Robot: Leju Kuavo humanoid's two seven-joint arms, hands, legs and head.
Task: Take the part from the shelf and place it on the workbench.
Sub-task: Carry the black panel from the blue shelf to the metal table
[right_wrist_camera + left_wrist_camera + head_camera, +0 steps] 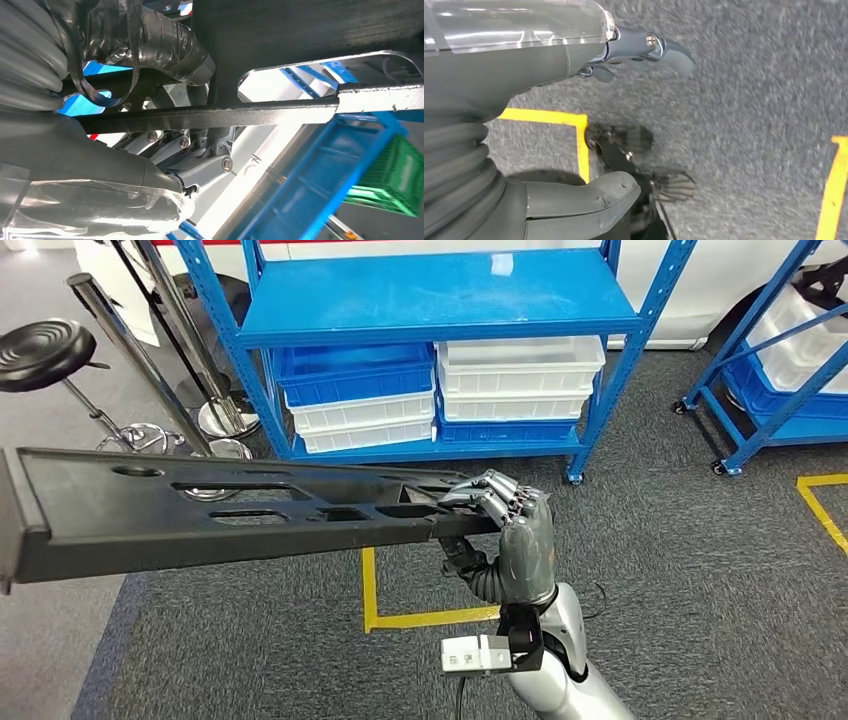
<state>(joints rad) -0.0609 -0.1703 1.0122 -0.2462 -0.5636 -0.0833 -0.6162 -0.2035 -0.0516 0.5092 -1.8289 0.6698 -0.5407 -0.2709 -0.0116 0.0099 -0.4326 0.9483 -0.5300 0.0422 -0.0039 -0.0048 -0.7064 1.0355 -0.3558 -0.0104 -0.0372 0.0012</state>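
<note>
The part (pixel 210 510) is a long flat black metal plate with several slots and a round hole. It hangs level in mid-air across the left half of the head view, above the carpet. My right hand (pixel 505 515) grips its right end, fingers wrapped over the top edge. In the right wrist view the part (pixel 310 30) crosses close to the camera, with my right hand's fingers (pixel 200 165) closed around its edge. My left hand (pixel 589 75) hangs over the grey carpet with fingers apart and nothing in it.
A blue shelf (pixel 440 300) stands ahead with a bare upper board and blue and white bins (pixel 440 390) below. A black stool (pixel 45 350) and chrome posts stand at the left. A second blue rack (pixel 790 350) is at the right. Yellow tape (pixel 400 615) marks the carpet.
</note>
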